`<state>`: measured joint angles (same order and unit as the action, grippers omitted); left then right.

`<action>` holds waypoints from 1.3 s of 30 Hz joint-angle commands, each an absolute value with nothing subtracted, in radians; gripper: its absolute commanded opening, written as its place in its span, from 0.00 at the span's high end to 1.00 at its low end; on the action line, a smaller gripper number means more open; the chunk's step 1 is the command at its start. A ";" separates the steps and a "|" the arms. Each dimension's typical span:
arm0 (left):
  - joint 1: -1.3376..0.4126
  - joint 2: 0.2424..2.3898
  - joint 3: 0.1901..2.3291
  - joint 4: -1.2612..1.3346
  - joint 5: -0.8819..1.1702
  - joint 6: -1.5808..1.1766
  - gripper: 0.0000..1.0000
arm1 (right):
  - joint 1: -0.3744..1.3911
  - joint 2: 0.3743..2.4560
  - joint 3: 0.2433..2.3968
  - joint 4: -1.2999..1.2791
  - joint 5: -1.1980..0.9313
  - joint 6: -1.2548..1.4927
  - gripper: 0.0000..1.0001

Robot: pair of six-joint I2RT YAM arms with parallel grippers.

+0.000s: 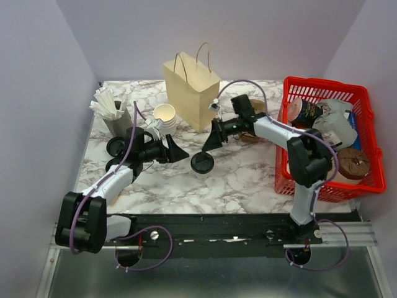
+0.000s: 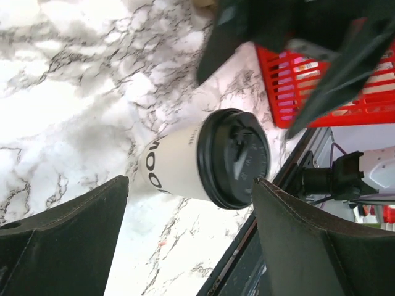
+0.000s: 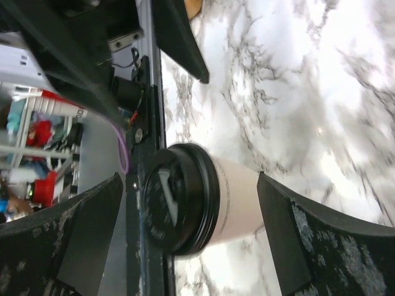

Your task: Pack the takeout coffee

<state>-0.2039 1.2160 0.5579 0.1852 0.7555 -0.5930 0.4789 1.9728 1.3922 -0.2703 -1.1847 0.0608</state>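
The takeout coffee (image 1: pixel 202 163), a small white paper cup with a black lid, stands upright on the marble table between my two grippers. My left gripper (image 1: pixel 180 153) is open just left of it. In the left wrist view the cup (image 2: pixel 179 165) lies ahead of the open gripper (image 2: pixel 190 185), apart from both fingers. My right gripper (image 1: pixel 208 144) is open just above and behind the cup. In the right wrist view the cup (image 3: pixel 237 200) sits ahead of the open gripper (image 3: pixel 189 180), untouched. The tan paper bag (image 1: pixel 192 93) stands upright and open at the back.
A stack of lidless white cups (image 1: pixel 164 117) stands left of the bag. Loose black lids (image 1: pixel 116 146) and a holder of stirrers (image 1: pixel 113 113) are at the far left. A red basket (image 1: pixel 366 180) of items fills the right side. A brown round object (image 1: pixel 255 107) lies behind the right arm.
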 commanded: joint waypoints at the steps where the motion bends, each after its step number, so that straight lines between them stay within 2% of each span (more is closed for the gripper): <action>1: -0.198 1.264 0.534 0.276 0.808 -0.643 0.12 | 0.456 1.840 1.237 -0.086 -1.089 0.285 0.02; 10: -0.199 1.282 0.460 0.431 0.871 -0.718 0.12 | 0.436 1.812 1.074 -0.057 -1.020 0.296 0.12; 25: -0.230 1.423 0.466 0.540 0.893 -0.736 0.16 | 0.425 1.881 1.075 -0.068 -1.088 0.235 0.23; 32: -0.215 1.496 0.469 0.506 0.867 -0.744 0.17 | 0.426 1.924 1.075 -0.067 -1.097 0.235 0.29; 39: -0.176 1.580 0.414 0.681 0.894 -0.830 0.17 | 0.426 1.968 1.062 -0.025 -1.144 0.232 0.34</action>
<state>-0.1944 1.5272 0.4637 0.6254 0.9485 -0.8253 0.4252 1.9083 1.0847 -0.0452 -1.1835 0.2771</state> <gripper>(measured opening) 0.832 0.678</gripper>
